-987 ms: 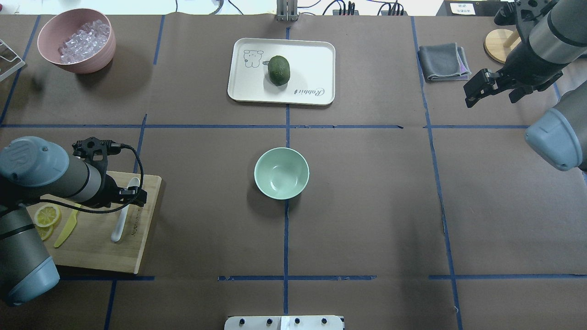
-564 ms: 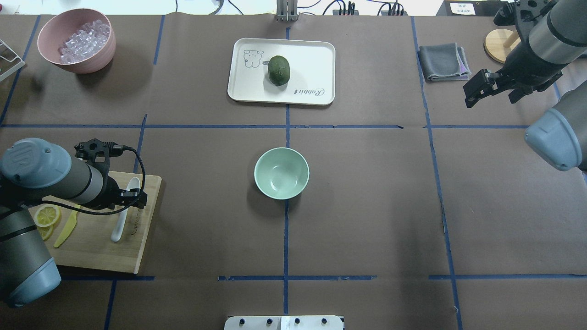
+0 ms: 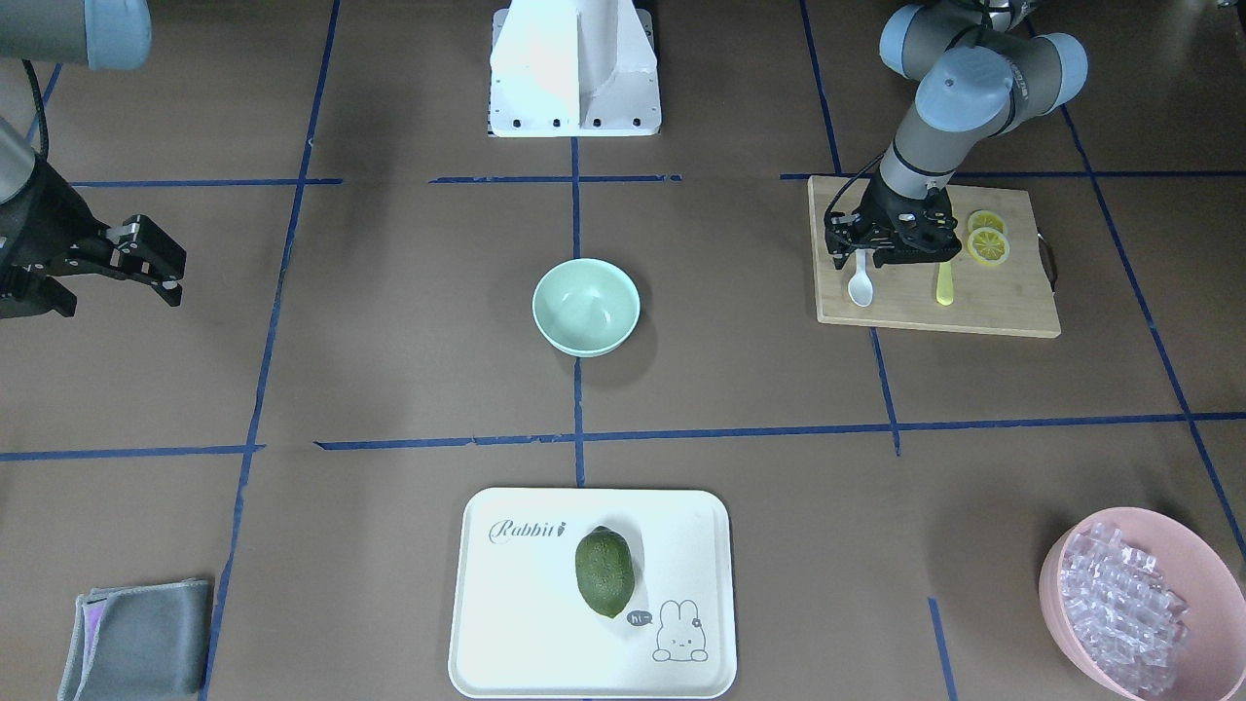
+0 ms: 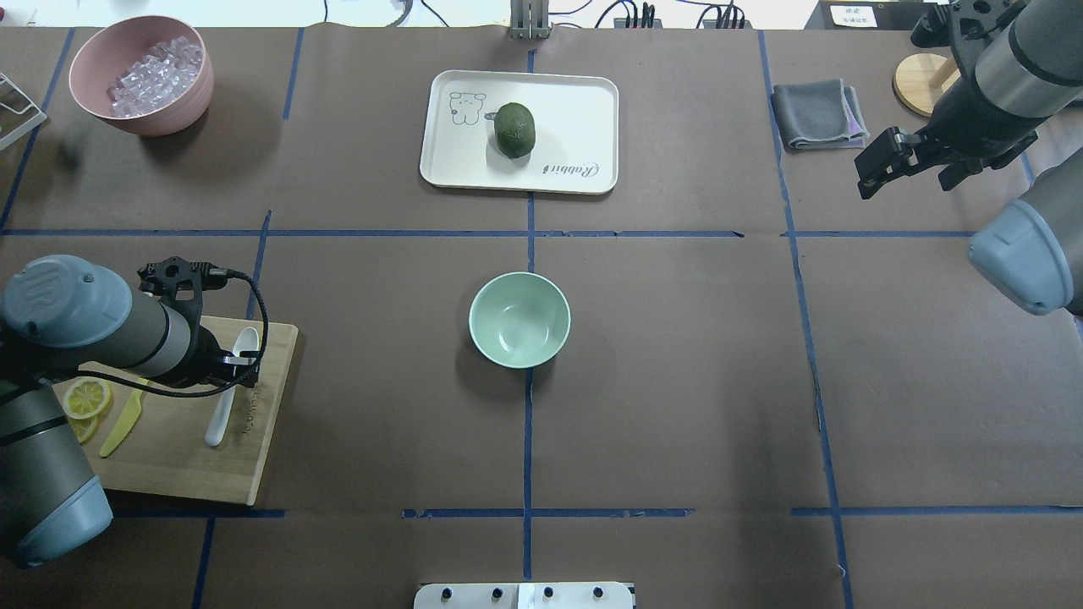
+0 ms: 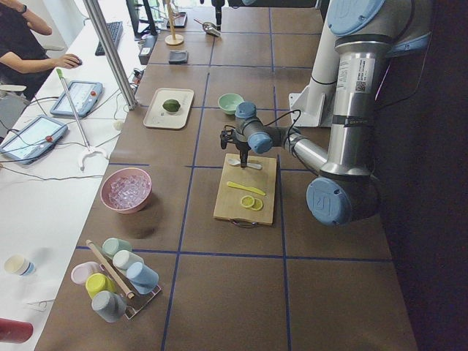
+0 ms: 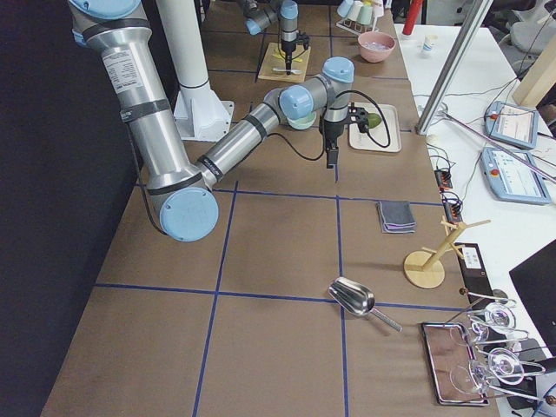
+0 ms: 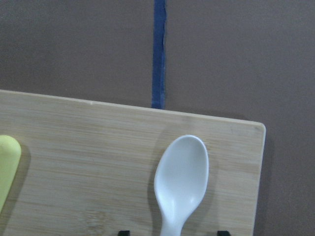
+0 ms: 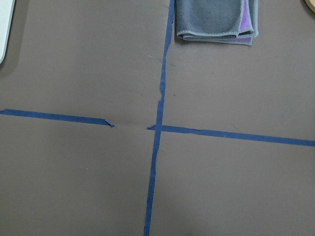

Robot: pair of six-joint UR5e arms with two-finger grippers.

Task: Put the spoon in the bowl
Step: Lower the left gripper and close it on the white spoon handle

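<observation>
The white spoon [image 4: 222, 410] lies on a wooden cutting board [image 4: 182, 465] at the near left, scoop pointing away from me. My left gripper [image 4: 239, 368] is open and low over the spoon, its jaws on either side of the handle just behind the scoop. The left wrist view shows the scoop [image 7: 182, 174] between the two black fingertips [image 7: 222, 232]. The mint-green bowl [image 4: 519, 320] stands empty at the table's middle, far to the spoon's right. My right gripper [image 4: 871, 173] is open and empty, high at the far right.
A yellow knife [image 4: 123, 423] and lemon slices [image 4: 86, 397] lie on the board, left of the spoon. A pink bowl of ice-like pieces [image 4: 140, 74] stands at the far left. A white tray [image 4: 575, 118] holds a green fruit [image 4: 515, 129]. A grey cloth [image 4: 816, 114] lies at the far right.
My left gripper has shifted slightly to the right, its fingers closing over the spoon's handle. The spoon, the bowl and the right arm have not visibly moved.
</observation>
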